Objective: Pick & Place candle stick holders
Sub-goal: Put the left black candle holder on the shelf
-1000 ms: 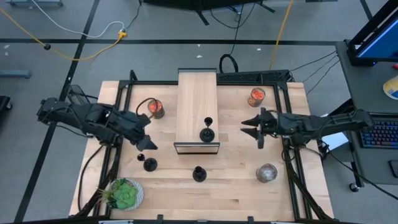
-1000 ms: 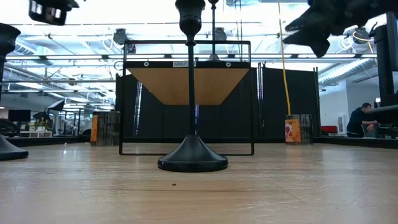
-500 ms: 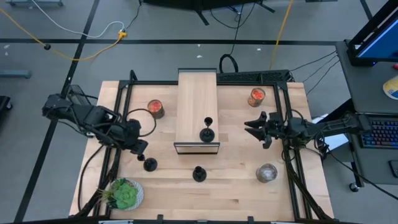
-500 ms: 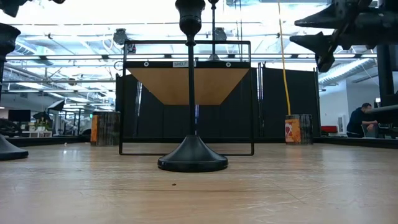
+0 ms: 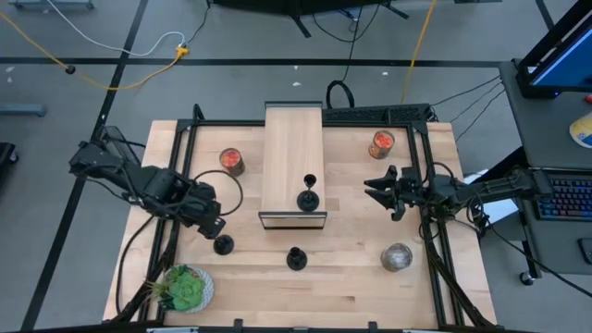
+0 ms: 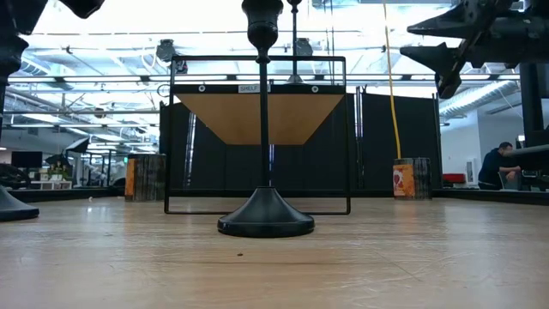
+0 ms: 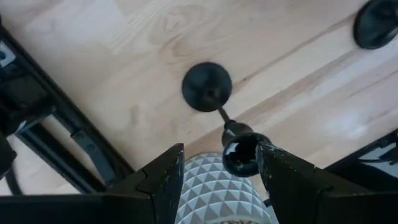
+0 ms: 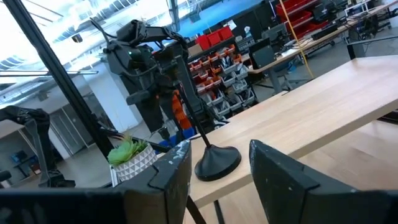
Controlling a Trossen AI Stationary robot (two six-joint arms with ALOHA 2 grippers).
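Note:
Three black candle stick holders stand on their round bases. One (image 5: 308, 197) is on the wooden shelf (image 5: 293, 148) near its front end, one (image 5: 296, 259) on the table before the shelf, and one (image 5: 223, 245) at the near left. My left gripper (image 5: 211, 225) points down over that left holder, open. In the left wrist view its small cup (image 7: 239, 154) shows between the fingers of my left gripper (image 7: 219, 163), close to one of them; I cannot tell whether they touch. My right gripper (image 5: 374, 192) hovers open, right of the shelf.
Two glass jars with red-orange contents (image 5: 231, 161) (image 5: 381, 143) stand at the back, either side of the shelf. A clear jar (image 5: 397, 257) is at the near right and a white pot with a green plant (image 5: 185, 288) at the near left corner.
My left gripper has tipped from slanting to pointing almost straight down and has drawn in over the near-left holder, sinking a little. My right gripper first dropped slightly and tilted toward level, then stayed still. No holder has moved.

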